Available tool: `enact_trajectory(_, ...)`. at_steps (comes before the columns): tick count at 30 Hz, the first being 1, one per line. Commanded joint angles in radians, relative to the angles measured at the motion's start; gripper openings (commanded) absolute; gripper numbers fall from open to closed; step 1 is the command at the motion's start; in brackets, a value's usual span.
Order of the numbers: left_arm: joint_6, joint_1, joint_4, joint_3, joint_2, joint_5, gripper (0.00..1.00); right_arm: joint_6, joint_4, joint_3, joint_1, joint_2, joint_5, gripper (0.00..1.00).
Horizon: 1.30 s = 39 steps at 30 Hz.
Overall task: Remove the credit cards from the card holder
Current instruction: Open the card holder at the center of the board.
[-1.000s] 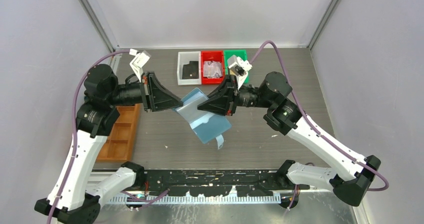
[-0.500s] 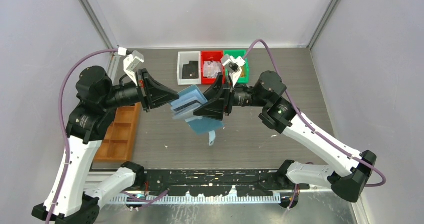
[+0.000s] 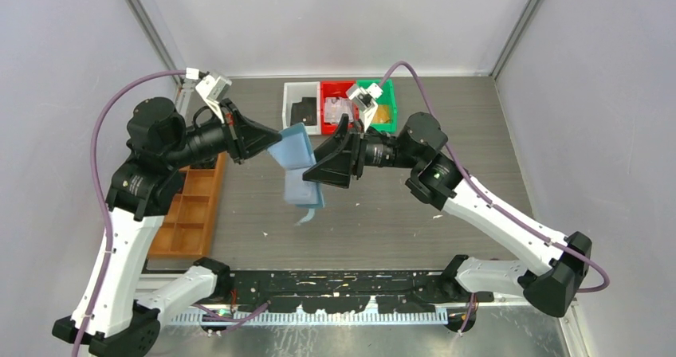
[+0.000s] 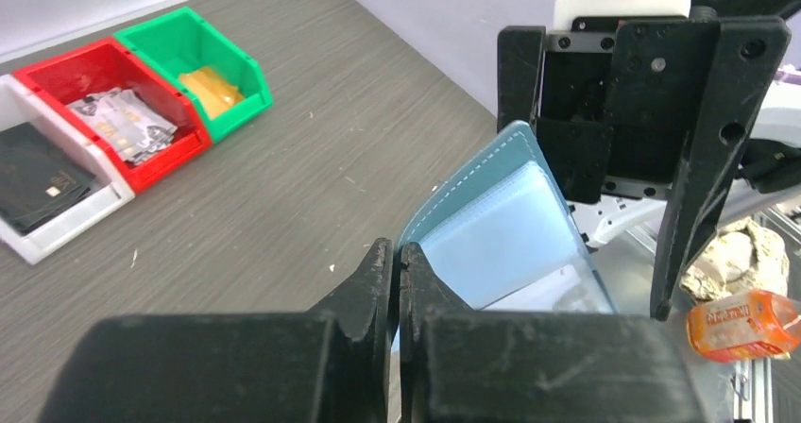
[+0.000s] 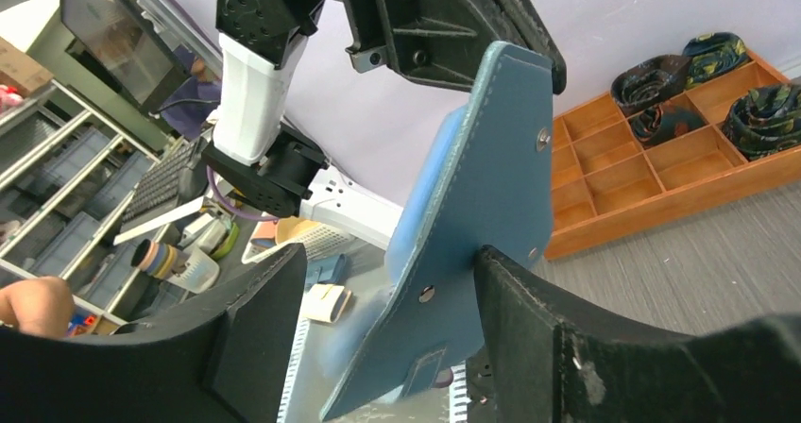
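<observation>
The blue card holder hangs unfolded above the table, its tab dangling below. My left gripper is shut on the holder's upper edge, with its jaws pressed together on the stitched rim. My right gripper stands open with the holder between its spread fingers; the right-hand finger is against or very near the holder's outer face. Small items lie in the bins: a black one, silvery ones and a gold one. The pale blue slots facing my left wrist show no card.
White, red and green bins stand in a row at the back of the table. An orange-brown compartment tray holding rolled dark items sits at the left edge beside the left arm.
My right gripper has opened and released the holder. The left arm has moved the holder back, and its lower half now hangs down instead of being spread flat between both grippers.
</observation>
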Motion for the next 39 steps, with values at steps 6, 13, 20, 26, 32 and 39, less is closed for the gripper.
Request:
enact_trajectory(6,-0.010,0.002,-0.013,0.097,0.032,-0.098,0.00,0.017,-0.093,0.073,0.007,0.038,0.049,0.53)
enact_trajectory(13,-0.028,0.002,-0.036,0.122,0.038,-0.006,0.00,-0.046,-0.306,0.144,0.007,0.046,0.248,0.05)
enact_trajectory(20,-0.029,0.002,-0.060,0.080,0.006,0.128,0.65,0.002,-0.319,0.152,0.007,0.021,0.316,0.01)
enact_trajectory(26,-0.008,0.003,-0.029,0.004,-0.072,0.256,0.85,0.108,-0.225,0.130,-0.007,0.003,0.266,0.01)
enact_trajectory(32,0.102,0.003,-0.070,-0.043,-0.129,0.291,0.76,0.272,-0.024,0.067,-0.055,0.000,0.101,0.01)
enact_trajectory(39,0.315,0.002,-0.062,-0.070,-0.194,0.062,0.64,0.355,0.070,0.049,-0.067,0.053,-0.096,0.01)
